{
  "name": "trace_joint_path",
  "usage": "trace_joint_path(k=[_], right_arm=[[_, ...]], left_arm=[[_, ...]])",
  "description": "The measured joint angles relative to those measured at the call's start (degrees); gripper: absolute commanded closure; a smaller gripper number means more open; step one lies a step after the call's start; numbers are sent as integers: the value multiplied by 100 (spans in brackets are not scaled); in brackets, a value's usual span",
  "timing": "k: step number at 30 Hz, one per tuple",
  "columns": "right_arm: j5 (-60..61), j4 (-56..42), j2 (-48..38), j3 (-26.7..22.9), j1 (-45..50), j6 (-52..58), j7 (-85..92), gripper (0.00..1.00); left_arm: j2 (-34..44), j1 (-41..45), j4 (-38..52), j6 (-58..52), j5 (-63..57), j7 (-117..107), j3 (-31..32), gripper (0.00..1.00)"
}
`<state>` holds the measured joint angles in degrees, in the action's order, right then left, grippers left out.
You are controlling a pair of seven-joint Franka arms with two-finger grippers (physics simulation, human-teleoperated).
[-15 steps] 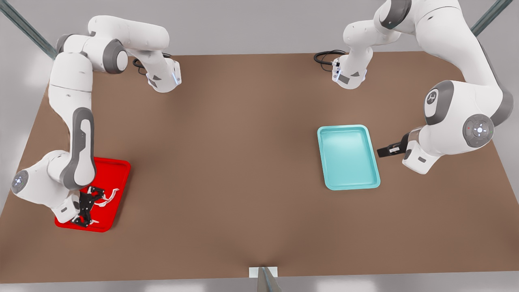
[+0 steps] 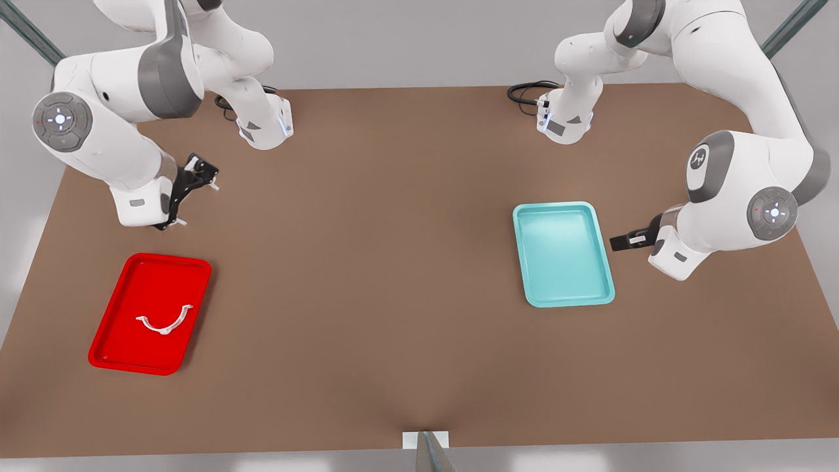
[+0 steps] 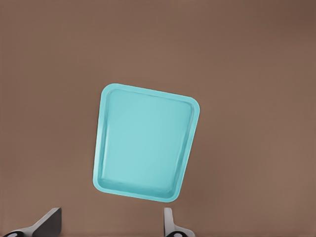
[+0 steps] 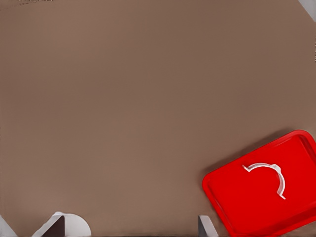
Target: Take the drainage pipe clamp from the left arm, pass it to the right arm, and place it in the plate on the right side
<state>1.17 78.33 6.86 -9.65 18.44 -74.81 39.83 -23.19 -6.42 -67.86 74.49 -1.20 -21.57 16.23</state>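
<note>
The clamp (image 2: 164, 319) lay curved and loose inside the red tray (image 2: 115, 351), touching its floor and well apart from either pincer. The right gripper (image 2: 190, 194), on the arm at the front view's left, hung above bare table beyond the tray's far end, fingers spread wide and holding nothing; from its own camera the tray (image 4: 232, 207) and the clamp (image 4: 266, 175) sat off ahead of the fingertips (image 4: 205, 224). Judged from this, the placing was done and the step in hand was a clean retreat: lifting straight away with the fingers apart and not sweeping across the tray, so the light clip could not be snagged.

Farther off, the left gripper (image 2: 632, 240) waited just beside the teal tray (image 2: 606, 298), apparently open and empty, though only its fingertips (image 3: 168, 222) showed clearly, spaced apart with that tray (image 3: 106, 182) ahead.
</note>
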Motion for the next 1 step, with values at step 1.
trace_joint_path(k=[1], right_arm=[[-43,-3,3,-7,-10,35,-227,0]], left_arm=[[0,0,-1,-1,-4,13,0,0]])
